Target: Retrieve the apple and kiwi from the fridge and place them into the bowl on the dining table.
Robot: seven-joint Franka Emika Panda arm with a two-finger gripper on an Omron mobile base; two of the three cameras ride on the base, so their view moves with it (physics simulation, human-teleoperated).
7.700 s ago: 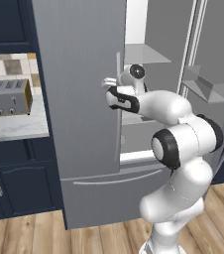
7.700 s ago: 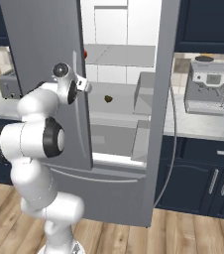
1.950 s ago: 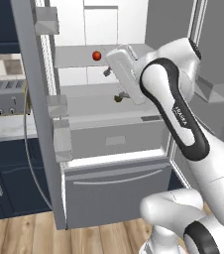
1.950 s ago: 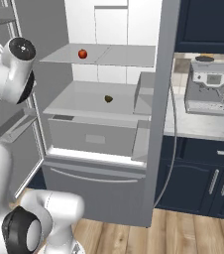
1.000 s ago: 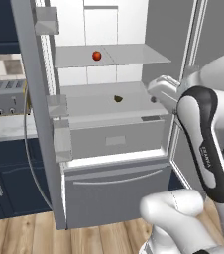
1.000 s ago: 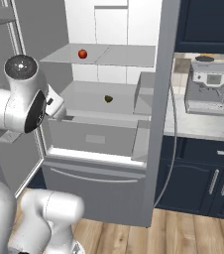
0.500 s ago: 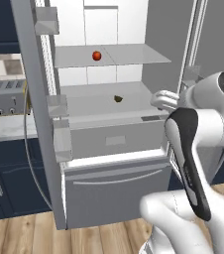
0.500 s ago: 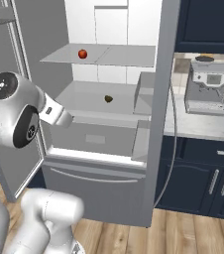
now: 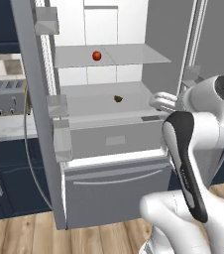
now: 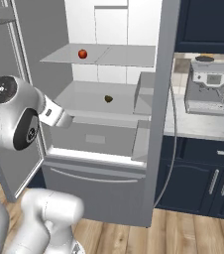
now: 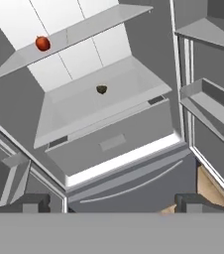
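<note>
The fridge (image 9: 115, 184) stands with both doors swung wide, its white interior showing. The red-orange apple (image 9: 97, 55) (image 10: 83, 53) (image 11: 42, 43) rests on the upper grey shelf, left of centre. One shelf below sits the small brown kiwi (image 9: 118, 98) (image 10: 108, 98) (image 11: 101, 89), above the drawer. My gripper (image 11: 113, 203) (image 9: 159, 101) hangs in front of the fridge at the right edge of the opening, about level with the kiwi's shelf and well short of both fruits. Its jaws are open with nothing between them. The bowl and the dining table are out of view.
The open doors (image 9: 34, 114) (image 10: 156, 114) with their bins flank the opening on both sides. A toaster (image 9: 4, 98) sits on the left counter and a coffee machine (image 10: 210, 83) on the right one. Navy cabinets (image 10: 208, 173) stand below, over wooden floor (image 9: 25, 238).
The hand has come down from beside the apple's shelf to the kiwi's shelf level at the right of the opening, and the arm has folded back. The jaws stayed open; the fruits have not moved.
</note>
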